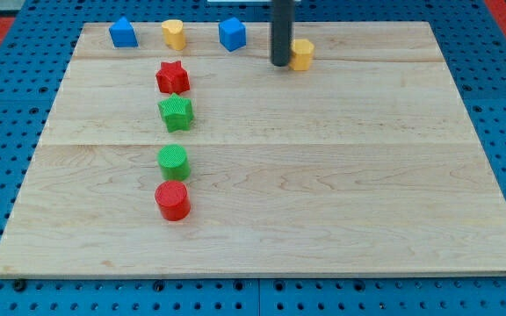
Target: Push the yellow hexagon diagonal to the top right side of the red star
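Note:
The yellow hexagon lies near the view's top, right of centre. My tip stands right against its left side, touching or nearly touching it. The red star lies to the left, well apart from the hexagon and slightly lower in the view. The rod comes down from the view's top edge.
A blue block, a yellow heart-like block and a blue block stand in a row along the board's top. Below the red star lie a green star, a green cylinder and a red cylinder.

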`<control>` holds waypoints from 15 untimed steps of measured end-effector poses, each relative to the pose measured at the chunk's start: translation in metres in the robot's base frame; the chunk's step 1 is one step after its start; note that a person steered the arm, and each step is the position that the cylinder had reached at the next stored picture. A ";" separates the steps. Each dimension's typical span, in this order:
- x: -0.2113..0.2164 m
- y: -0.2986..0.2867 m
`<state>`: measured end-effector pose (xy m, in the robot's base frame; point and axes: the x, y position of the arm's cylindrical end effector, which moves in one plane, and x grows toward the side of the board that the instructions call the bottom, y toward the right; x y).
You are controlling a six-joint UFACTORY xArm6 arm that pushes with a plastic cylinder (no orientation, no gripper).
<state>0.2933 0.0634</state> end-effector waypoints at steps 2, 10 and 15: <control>-0.025 0.052; 0.061 0.084; -0.086 0.043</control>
<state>0.2073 0.1061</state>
